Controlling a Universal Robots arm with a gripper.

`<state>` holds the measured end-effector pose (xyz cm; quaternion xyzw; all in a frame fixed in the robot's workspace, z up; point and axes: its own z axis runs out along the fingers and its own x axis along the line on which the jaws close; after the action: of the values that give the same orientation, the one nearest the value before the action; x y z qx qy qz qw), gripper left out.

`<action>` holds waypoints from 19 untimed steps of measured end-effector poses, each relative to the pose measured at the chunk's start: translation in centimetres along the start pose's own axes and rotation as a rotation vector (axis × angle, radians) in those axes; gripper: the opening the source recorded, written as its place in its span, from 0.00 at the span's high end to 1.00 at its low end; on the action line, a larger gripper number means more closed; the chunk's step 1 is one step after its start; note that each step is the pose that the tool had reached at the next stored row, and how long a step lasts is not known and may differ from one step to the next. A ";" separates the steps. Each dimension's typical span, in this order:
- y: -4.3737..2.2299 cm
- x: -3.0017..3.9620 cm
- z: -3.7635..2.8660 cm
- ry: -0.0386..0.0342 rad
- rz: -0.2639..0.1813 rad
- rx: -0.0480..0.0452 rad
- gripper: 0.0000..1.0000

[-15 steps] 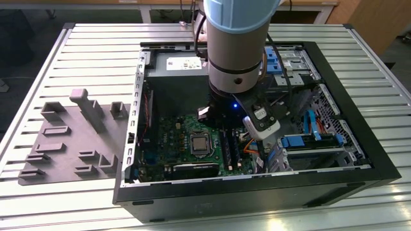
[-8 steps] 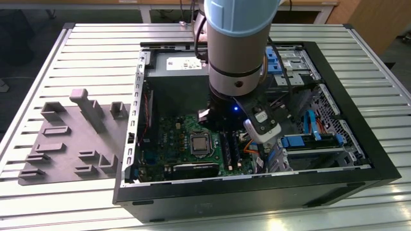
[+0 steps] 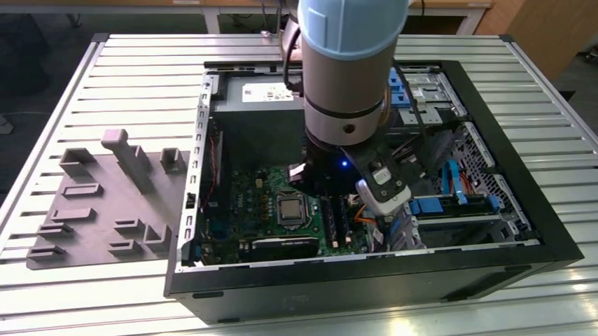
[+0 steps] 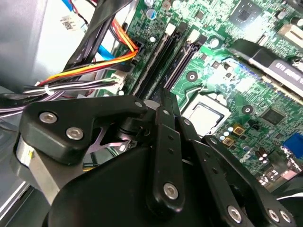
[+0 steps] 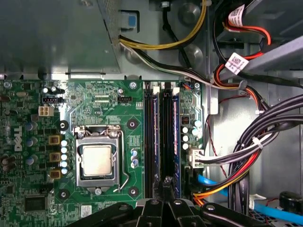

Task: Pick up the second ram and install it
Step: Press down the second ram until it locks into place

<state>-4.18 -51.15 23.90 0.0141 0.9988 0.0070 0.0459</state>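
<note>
My gripper [image 5: 166, 180] is shut, its black fingertips pressed together low over the memory slots [image 5: 161, 137] of the green motherboard [image 5: 94, 94]. Two thin blue-edged sticks stand edge-on in those slots; the ram [image 5: 175, 137] closest to my fingertips lies just beside them, the other one [image 5: 155, 137] a slot away. Whether the tips touch a stick is hidden. In the second wrist view the gripper [image 4: 164, 97] points at the same long black slots [image 4: 161, 52]. In the exterior view the arm [image 3: 351, 84] reaches down into the open computer case [image 3: 523, 245].
The processor socket [image 5: 97, 158] sits beside the slots. Bundles of black, red, orange and blue cables [image 5: 251, 151] crowd the other side, near the drive bay. A grey moulded tray [image 3: 94, 210] with raised blocks lies on the slatted table at the exterior view's left.
</note>
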 end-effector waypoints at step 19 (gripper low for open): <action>-1.33 0.00 0.33 0.0000 0.000 0.0000 0.89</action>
<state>-4.18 -52.47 23.55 0.0141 0.9988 0.0070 0.0459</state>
